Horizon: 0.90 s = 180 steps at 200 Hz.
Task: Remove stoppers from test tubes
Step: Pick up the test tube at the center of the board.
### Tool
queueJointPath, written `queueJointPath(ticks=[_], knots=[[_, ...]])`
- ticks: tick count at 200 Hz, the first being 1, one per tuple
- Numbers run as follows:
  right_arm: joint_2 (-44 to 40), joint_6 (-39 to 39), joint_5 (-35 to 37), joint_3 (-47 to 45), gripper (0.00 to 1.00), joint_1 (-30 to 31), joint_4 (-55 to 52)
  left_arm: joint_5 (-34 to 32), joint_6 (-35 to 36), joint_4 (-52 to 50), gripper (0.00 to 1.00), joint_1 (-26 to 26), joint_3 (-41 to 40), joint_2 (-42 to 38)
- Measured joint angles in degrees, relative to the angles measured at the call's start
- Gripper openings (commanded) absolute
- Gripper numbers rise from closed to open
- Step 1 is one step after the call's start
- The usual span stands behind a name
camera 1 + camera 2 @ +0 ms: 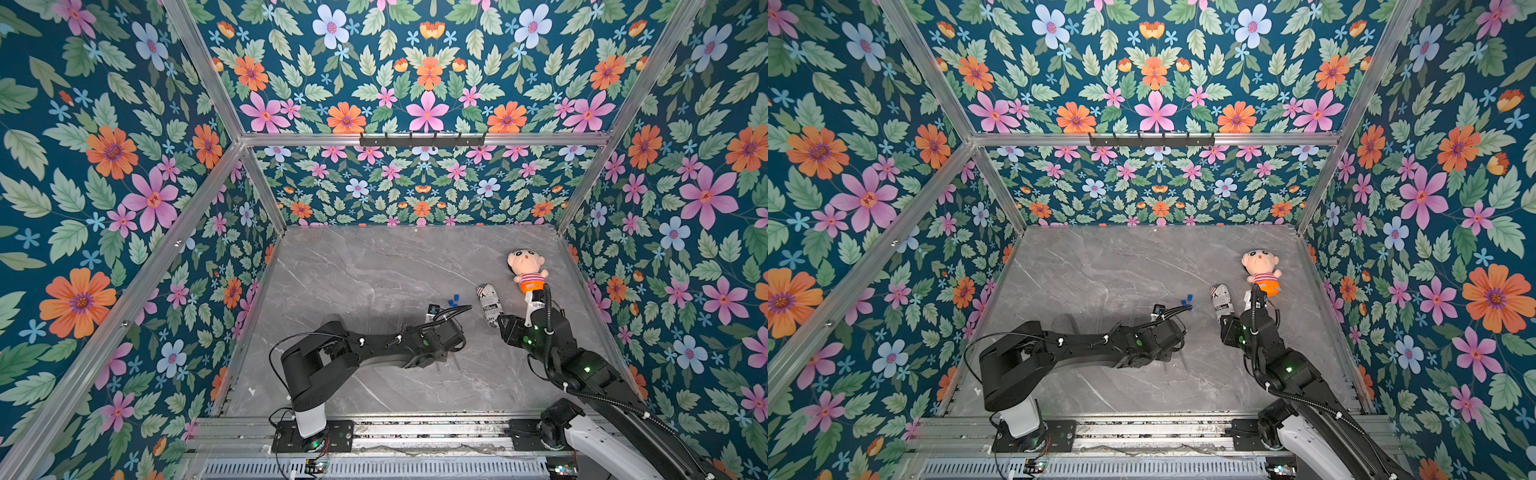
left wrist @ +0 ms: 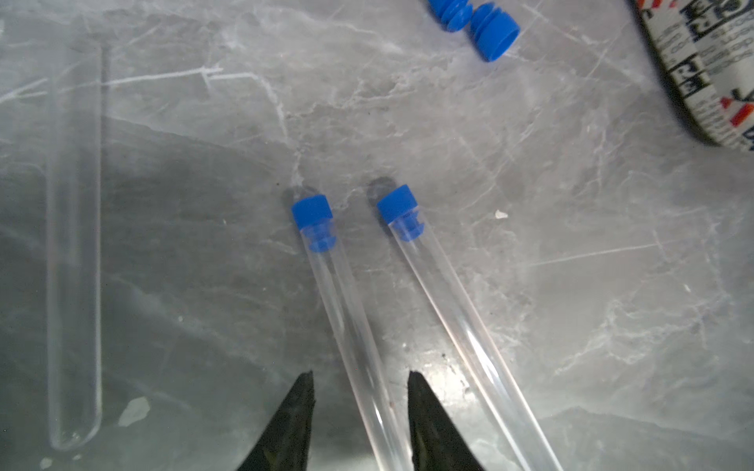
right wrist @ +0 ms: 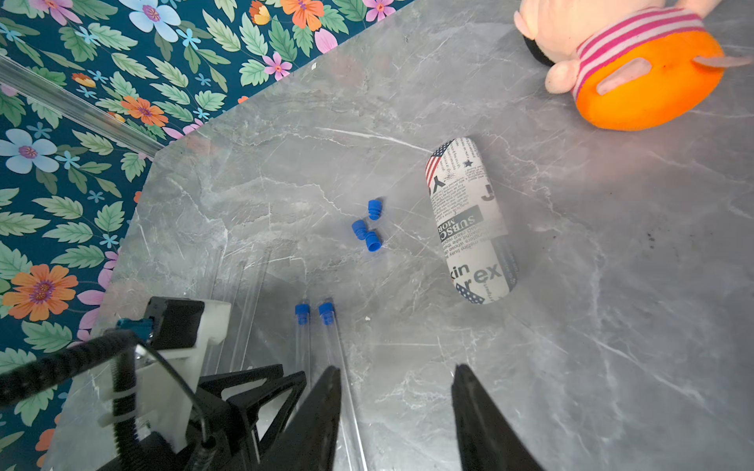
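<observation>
In both top views the grey marble counter [image 1: 374,270] carries a plush doll [image 1: 525,268] in its far right part, with a newsprint-patterned can [image 1: 489,305] lying just beside it. A few loose blue stoppers [image 1: 454,299] lie between the can and the left arm [image 1: 374,345]. The test tubes [image 1: 457,365] are, I think, the faint clear lines showing from under that arm's wrist. In the left wrist view the left gripper [image 2: 360,372] is released: its two dark fingers stand apart on both sides of one tube lying on the counter, with bare marble between one finger and the glass. This tube and its neighbour just beside it each have a blue stopper plugged in the end. A third, unstoppered tube lies well apart, and two loose stoppers touch each other near the can. In the right wrist view the right gripper [image 3: 396,367] is also released, with its fingers wide apart over bare counter. One stoppered tube runs just beside the inner side of one finger. Three loose stoppers lie between the tube ends and the can.
</observation>
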Motion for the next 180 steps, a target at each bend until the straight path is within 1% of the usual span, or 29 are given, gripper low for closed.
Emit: queueJointPath(ticks=[65,90,128,180], knots=[[0.3,0.2,0.0,-0.9,0.47,0.0,0.4,-1.1,0.2,-3.5,0.39,0.0,2.2,3.0],[0.7,0.2,0.0,-1.1,0.47,0.0,0.5,-1.6,0.3,-4.8,0.36,0.0,2.2,3.4],[1.2,0.3,-0.1,-1.1,0.47,0.0,0.6,-2.1,0.9,-5.2,0.26,0.1,1.8,3.2],[1.7,0.4,-0.2,-1.1,0.47,0.0,1.4,-2.3,1.3,-6.9,0.12,1.5,-1.1,0.5]])
